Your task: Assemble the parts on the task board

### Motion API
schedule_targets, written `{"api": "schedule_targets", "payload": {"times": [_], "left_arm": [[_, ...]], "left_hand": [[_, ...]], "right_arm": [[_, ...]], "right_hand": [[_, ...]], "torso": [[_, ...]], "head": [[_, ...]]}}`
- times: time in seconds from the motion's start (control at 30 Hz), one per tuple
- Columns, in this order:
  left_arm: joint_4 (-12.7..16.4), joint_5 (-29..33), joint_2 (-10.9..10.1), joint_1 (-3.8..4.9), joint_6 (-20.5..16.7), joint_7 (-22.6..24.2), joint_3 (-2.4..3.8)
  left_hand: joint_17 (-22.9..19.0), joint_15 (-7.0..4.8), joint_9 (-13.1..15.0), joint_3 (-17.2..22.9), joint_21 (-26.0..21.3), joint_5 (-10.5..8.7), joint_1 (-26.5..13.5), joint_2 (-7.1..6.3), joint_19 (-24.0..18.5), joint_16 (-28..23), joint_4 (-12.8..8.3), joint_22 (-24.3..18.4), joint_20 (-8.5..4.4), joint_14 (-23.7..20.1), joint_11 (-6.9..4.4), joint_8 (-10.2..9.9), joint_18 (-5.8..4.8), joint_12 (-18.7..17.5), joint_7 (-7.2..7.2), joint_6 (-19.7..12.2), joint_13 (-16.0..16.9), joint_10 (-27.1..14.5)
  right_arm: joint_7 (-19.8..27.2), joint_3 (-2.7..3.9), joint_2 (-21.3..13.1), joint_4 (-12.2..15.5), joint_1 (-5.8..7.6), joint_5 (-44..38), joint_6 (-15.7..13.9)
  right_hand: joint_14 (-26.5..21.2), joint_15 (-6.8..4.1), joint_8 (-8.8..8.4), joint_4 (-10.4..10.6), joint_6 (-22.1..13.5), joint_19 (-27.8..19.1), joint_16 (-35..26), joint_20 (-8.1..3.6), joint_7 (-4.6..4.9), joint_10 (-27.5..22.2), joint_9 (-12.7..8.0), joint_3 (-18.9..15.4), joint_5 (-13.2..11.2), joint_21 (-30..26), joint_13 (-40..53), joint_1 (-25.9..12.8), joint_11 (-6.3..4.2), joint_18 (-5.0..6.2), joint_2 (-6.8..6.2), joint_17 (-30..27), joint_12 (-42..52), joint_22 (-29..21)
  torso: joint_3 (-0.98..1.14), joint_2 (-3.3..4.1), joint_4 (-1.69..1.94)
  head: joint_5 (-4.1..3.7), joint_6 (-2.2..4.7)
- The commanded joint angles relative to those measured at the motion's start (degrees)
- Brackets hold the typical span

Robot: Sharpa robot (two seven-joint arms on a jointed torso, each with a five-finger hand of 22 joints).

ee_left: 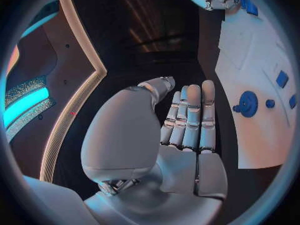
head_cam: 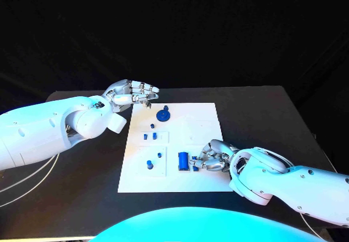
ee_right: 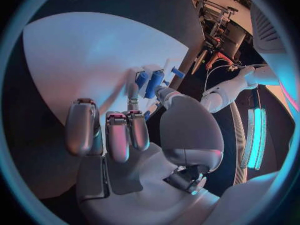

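Note:
The white task board (head_cam: 196, 126) lies in the middle of the black table. On it are a blue gear (head_cam: 164, 115), a blue cylinder (head_cam: 183, 160) and small blue parts (head_cam: 151, 136). My right hand (head_cam: 212, 157) hovers over the board's right side just beside the cylinder, and its thumb and a finger pinch a small blue part (head_cam: 195, 162). In the right wrist view the fingertips (ee_right: 133, 91) meet at the blue pieces (ee_right: 152, 83). My left hand (head_cam: 134, 93) hovers off the board's far left corner, fingers straight and holding nothing. The left wrist view shows the gear (ee_left: 248, 104) beyond my left hand (ee_left: 187, 120).
Bare black table (head_cam: 262, 116) surrounds the board on both sides. Another small blue part (head_cam: 150, 164) stands in a recess near the board's near left. The table's far edge runs just behind my left hand.

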Motion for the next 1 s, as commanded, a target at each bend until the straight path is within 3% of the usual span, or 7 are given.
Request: {"api": "schedule_targets", "payload": {"times": [0.03, 0.1, 0.17, 0.7, 1.0], "left_arm": [[0.15, -0.14, 0.0, 0.04, 0.94, 0.11, 0.03], [0.16, -0.14, -0.04, 0.04, 0.93, 0.09, 0.03], [0.17, -0.14, -0.09, 0.04, 0.89, 0.06, 0.03], [-0.05, -0.19, -0.1, 0.04, 0.91, -0.02, 0.03], [-0.05, -0.2, -0.09, 0.04, 0.9, -0.07, 0.02]], "left_hand": [[-0.1, -0.12, -0.08, 0.04, 0.35, 0.32, 0.11, -0.03, -0.17, 0.34, -0.2, 0.07, 0.02, -0.31, -0.07, 0.26, 0.74, 0.25, 0.09, -0.29, 0.06, -0.41], [-0.1, -0.12, -0.08, 0.04, 0.35, 0.32, 0.11, -0.03, -0.17, 0.34, -0.2, 0.07, 0.02, -0.31, -0.07, 0.26, 0.74, 0.25, 0.09, -0.29, 0.06, -0.41], [-0.1, -0.12, -0.08, 0.04, 0.35, 0.32, 0.11, -0.03, -0.17, 0.34, -0.2, 0.07, 0.02, -0.31, -0.07, 0.26, 0.74, 0.25, 0.09, -0.29, 0.06, -0.41], [-0.1, -0.12, -0.08, 0.04, 0.35, 0.32, 0.11, -0.03, -0.17, 0.34, -0.2, 0.07, 0.02, -0.31, -0.07, 0.26, 0.74, 0.25, 0.09, -0.29, 0.06, -0.41], [-0.1, -0.12, -0.08, 0.04, 0.35, 0.32, 0.11, -0.03, -0.17, 0.34, -0.2, 0.07, 0.02, -0.31, -0.07, 0.26, 0.74, 0.25, 0.09, -0.29, 0.06, -0.41]], "right_arm": [[1.98, -0.01, -0.64, 0.34, -0.07, -0.94, 0.76], [2.43, -0.01, -1.02, 0.46, -0.08, -0.96, 1.59], [2.77, -0.01, -1.2, 0.53, -0.11, -0.94, 2.19], [3.49, -0.01, -1.76, 0.51, -0.35, -0.87, 3.37], [3.1, -0.01, -0.74, -1.53, -0.38, -0.99, 3.02]], "right_hand": [[5.35, -0.51, 0.2, -0.51, -0.02, 1.67, 0.36, -0.51, -0.11, 2.8, 0.09, -0.4, -3.1, 0.06, 10.66, 3.53, -0.34, -0.77, -0.27, 12.0, -0.09, 10.81], [5.34, -0.46, 0.24, -0.65, -0.12, 1.62, 0.34, -0.48, -0.05, 2.75, 0.03, -0.55, -6.41, -0.11, 10.63, 6.02, -0.31, -0.74, -0.26, 11.96, -0.21, 10.78], [5.34, -0.44, 0.22, -0.82, -0.2, 1.6, 0.33, -0.45, -0.04, 2.74, -0.04, -0.75, -7.49, -0.17, 10.65, 7.52, -0.3, -0.73, -0.5, 11.93, -0.22, 10.77], [5.35, -0.42, 0.17, -0.92, -0.28, 1.58, 0.35, -0.43, -0.01, 2.7, -0.13, -0.95, -7.39, -0.19, 10.62, 8.91, -0.28, -0.73, -0.73, 12.0, -0.3, 10.76], [5.34, -0.41, 0.2, -0.57, -0.17, 1.6, 0.34, -0.42, -0.01, 2.7, -0.17, -0.93, -7.53, -0.11, 10.62, 9.05, -0.28, -0.75, -0.29, 11.97, -0.31, 10.78]], "torso": [[-0.03, -0.04, -0.01], [-0.02, -0.04, -0.06], [-0.01, -0.03, -0.12], [0.02, -0.01, -0.03], [-0.08, -0.03, 0.07]], "head": [[0.05, 0.01], [0.15, 0.01], [0.21, 0.01], [-0.03, 0.01], [-0.11, 0.01]]}}
